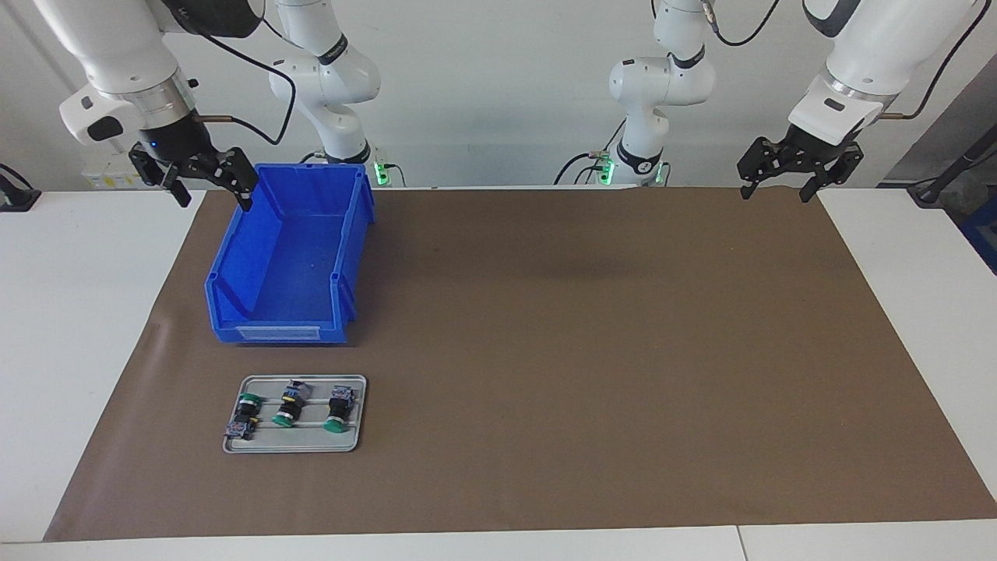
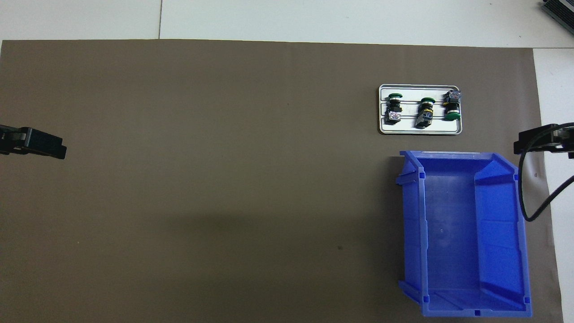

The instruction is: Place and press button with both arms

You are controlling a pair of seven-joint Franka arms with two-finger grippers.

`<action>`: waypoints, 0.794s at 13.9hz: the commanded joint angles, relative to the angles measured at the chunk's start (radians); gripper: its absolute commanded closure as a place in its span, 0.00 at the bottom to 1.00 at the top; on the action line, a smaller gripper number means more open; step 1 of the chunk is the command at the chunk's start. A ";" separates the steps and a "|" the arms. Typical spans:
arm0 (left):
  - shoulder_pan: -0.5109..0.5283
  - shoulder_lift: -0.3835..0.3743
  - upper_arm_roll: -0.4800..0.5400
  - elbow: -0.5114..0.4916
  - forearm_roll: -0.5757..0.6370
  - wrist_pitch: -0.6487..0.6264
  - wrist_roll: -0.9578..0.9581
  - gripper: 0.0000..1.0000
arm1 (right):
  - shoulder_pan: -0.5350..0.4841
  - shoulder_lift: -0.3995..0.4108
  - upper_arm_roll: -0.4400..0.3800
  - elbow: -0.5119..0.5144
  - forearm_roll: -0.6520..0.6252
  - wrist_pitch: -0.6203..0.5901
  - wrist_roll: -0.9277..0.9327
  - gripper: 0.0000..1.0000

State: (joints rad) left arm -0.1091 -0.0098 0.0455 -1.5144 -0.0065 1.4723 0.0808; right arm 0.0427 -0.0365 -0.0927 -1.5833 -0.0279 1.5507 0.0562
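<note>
The button (image 1: 287,403) lies on its side in the middle of three green-capped push-button switches on a small grey tray (image 1: 257,446), flanked by a switch toward the right arm's end (image 1: 244,416) and another toward the left arm's end (image 1: 339,407). Which of the three is meant is hard to tell from here; the middle one shows the yellow band most plainly. None of them is touched. The tray sits on the brown mat (image 1: 584,351), just beside the low open end of an empty blue storage bin (image 1: 354,234), farther from the robots than the bin.

The right gripper (image 1: 204,185) hangs in the air with its fingers spread and holding nothing, by the bin's end nearest the tray and a short way from the switches. The left gripper (image 1: 783,181) is also spread and empty, raised over the mat's edge at the left arm's end of the table, much farther from the tray.

Judging by this, the task has not begun: both arms wait at rest. The next move probably falls to the right arm, which must carry its gripper over to the tray, descend, and close on the button's barrel without knocking its neighbours.
</note>
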 commanded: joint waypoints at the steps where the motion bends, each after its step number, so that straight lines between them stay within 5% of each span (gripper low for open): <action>1: 0.012 -0.024 -0.007 -0.026 0.008 -0.004 0.013 0.00 | -0.007 0.001 0.008 -0.003 -0.017 0.009 -0.003 0.00; 11: 0.012 -0.024 -0.007 -0.026 0.008 -0.004 0.013 0.00 | -0.009 -0.005 0.008 -0.017 -0.017 0.008 -0.003 0.00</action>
State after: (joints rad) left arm -0.1091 -0.0098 0.0455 -1.5144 -0.0065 1.4723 0.0808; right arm 0.0427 -0.0341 -0.0927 -1.5870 -0.0280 1.5507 0.0565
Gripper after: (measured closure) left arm 0.000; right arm 0.000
